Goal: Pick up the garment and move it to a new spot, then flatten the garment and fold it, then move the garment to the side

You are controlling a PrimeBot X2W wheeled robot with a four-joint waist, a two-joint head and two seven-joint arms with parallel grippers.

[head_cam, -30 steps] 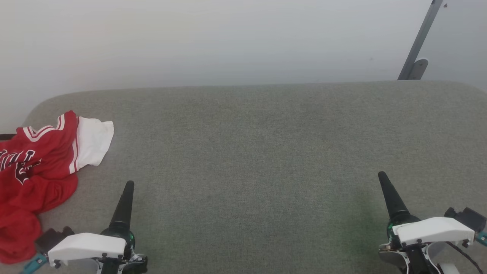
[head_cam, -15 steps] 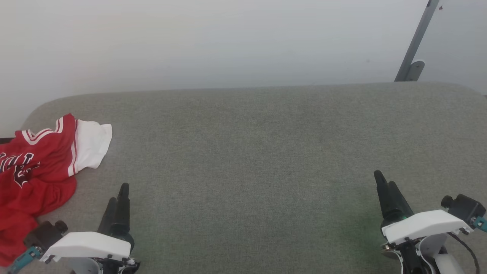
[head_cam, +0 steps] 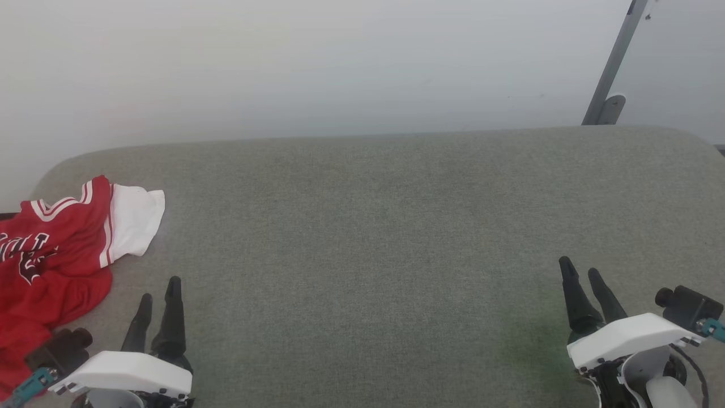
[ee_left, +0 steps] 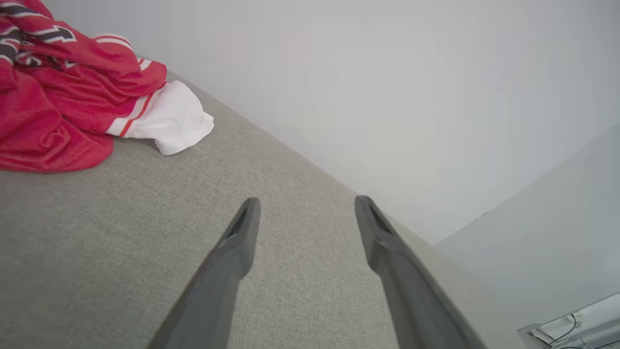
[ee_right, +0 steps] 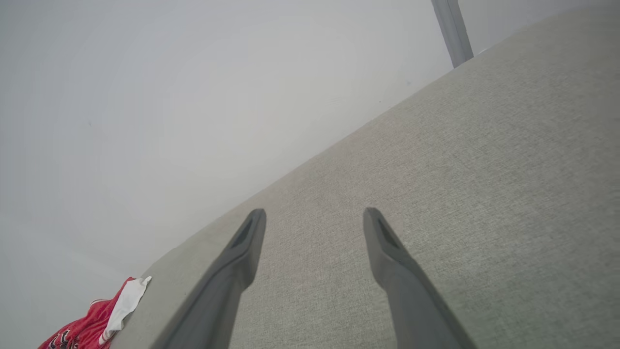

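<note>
The garment [head_cam: 56, 255], a red jersey-style shirt with a white sleeve and black-and-white lettering, lies crumpled at the far left of the grey table [head_cam: 368, 226]. It also appears at the upper left of the left wrist view [ee_left: 58, 97] and tiny at the lower left of the right wrist view [ee_right: 92, 325]. My left gripper [head_cam: 158, 289] hovers open over bare cloth just right of the garment, with empty jaws [ee_left: 302, 201]. At the lower right my right gripper [head_cam: 580, 269] is open too, holding nothing [ee_right: 315, 211].
A pale wall rises behind the table's far edge. A grey metal post [head_cam: 609, 73] leans at the back right corner. The table's left corner is rounded, and the garment hangs near that edge.
Both grippers have turned about their own axes, so two separate fingers now show on each where one showed before. The picture has shifted slightly; the garment lies as before.
</note>
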